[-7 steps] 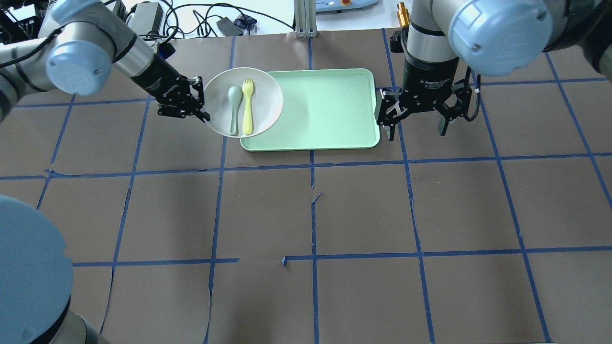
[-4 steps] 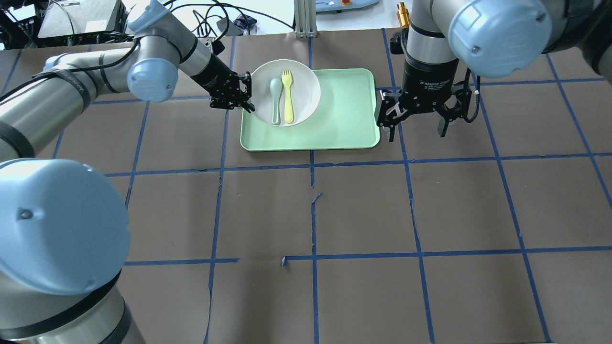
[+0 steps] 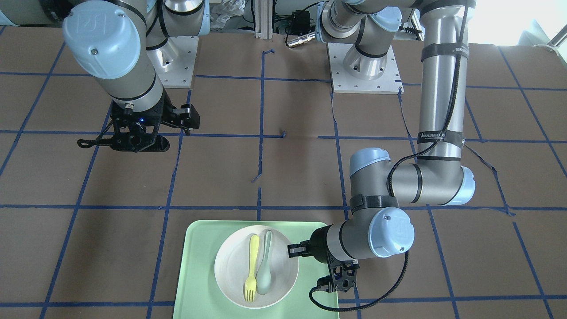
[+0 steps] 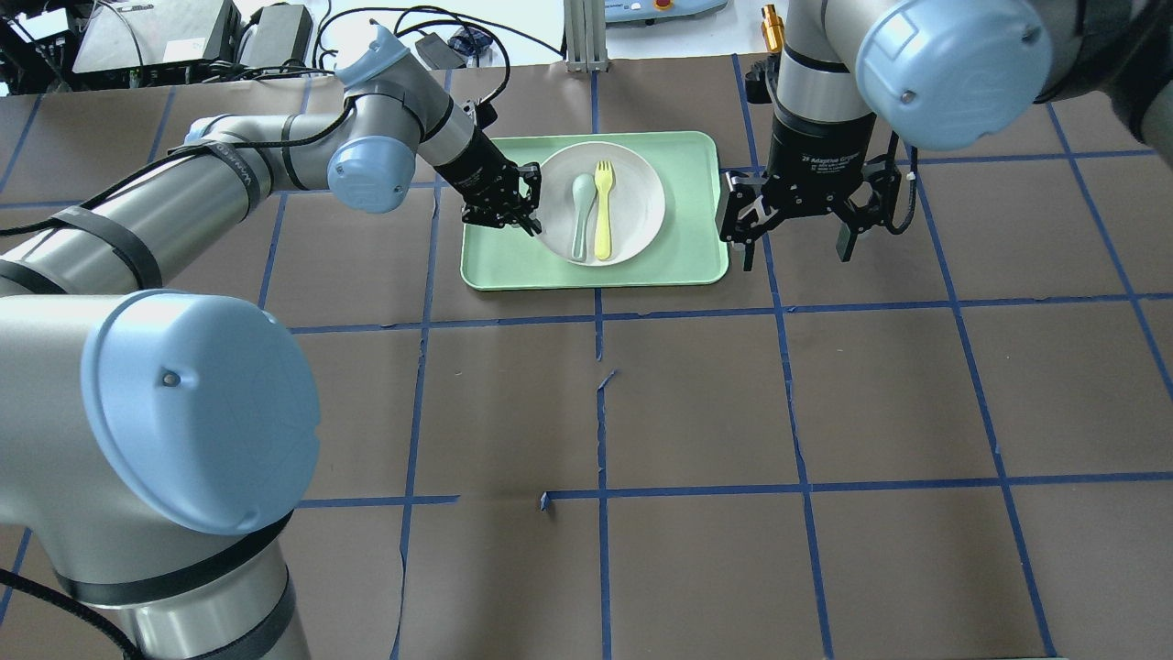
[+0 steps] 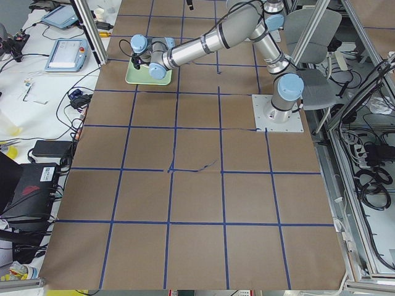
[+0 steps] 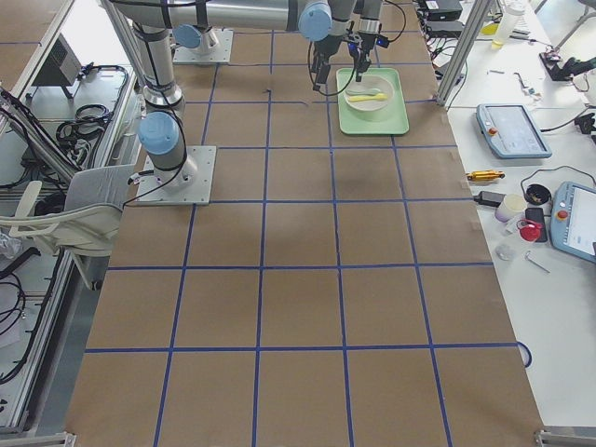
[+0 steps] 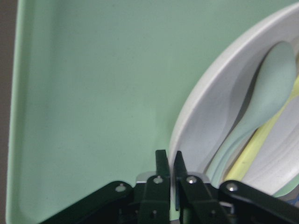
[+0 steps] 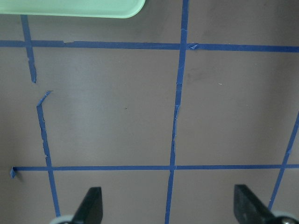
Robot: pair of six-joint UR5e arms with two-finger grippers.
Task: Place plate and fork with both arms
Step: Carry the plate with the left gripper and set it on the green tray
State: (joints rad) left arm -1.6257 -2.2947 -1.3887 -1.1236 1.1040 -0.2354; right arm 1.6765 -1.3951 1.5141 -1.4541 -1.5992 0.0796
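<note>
Overhead exterior is showing you the left gripper pinching the left rim of the plate, its fingers clamped narrowly on the edge, while the plate is sitting over the middle of the pale green tray. You are seeing the fork lying inside the plate, just right of the grey-green spoon, tines pointing away from the robot. The right gripper is hanging spread wide, gripping nothing, just past the tray's right edge.
</note>
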